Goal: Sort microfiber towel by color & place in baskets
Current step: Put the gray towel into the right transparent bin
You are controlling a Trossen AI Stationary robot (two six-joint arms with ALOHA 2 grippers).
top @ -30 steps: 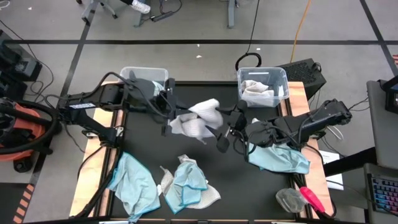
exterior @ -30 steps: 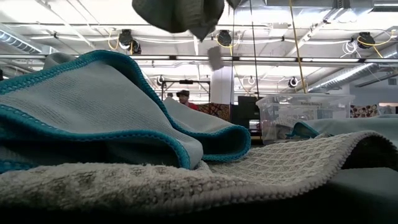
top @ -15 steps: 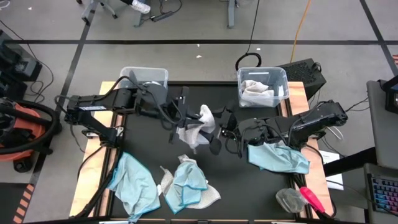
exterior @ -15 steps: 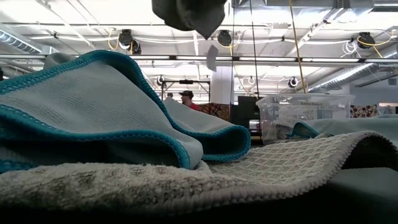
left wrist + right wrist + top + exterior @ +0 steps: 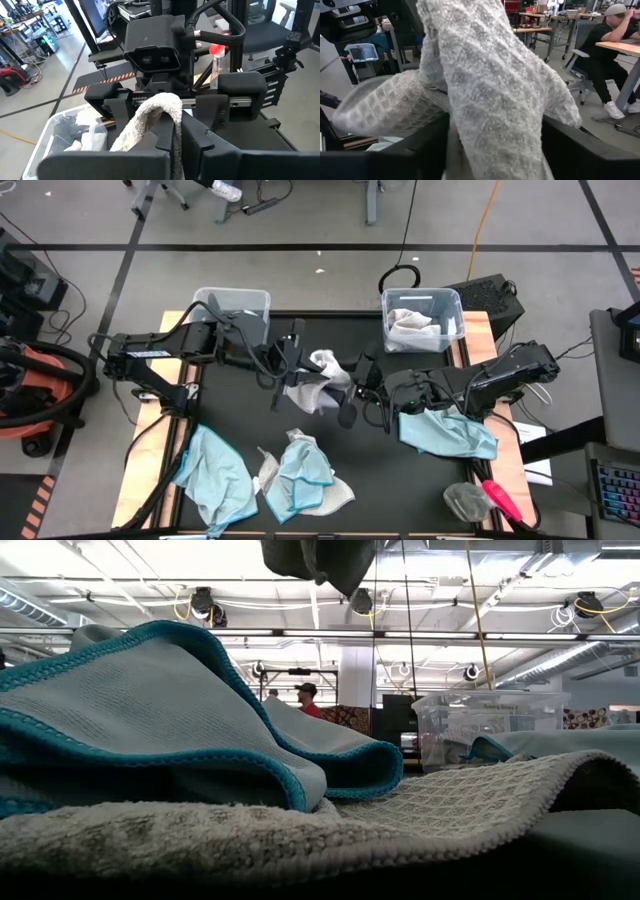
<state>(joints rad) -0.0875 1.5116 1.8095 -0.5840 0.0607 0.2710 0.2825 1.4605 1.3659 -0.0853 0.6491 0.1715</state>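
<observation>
Mid-table, above the mat, a grey towel [image 5: 318, 380] hung bunched between the left gripper [image 5: 290, 366] and right gripper [image 5: 352, 387], the left clamped on it, the right still open and closing; its folds hid the right fingers. Black mat lay bare toward the two baskets [image 5: 233, 304], [image 5: 423, 315], the right one already holding a pale towel [image 5: 410, 325].

You see two matte-black arms: the left arm [image 5: 165, 350] carries looped black cables and a pale label strip; the right arm [image 5: 500, 375] is bulkier, glossy-edged. Braided hose tops the right claw [image 5: 172, 107], a boxy black camera housing.
</observation>
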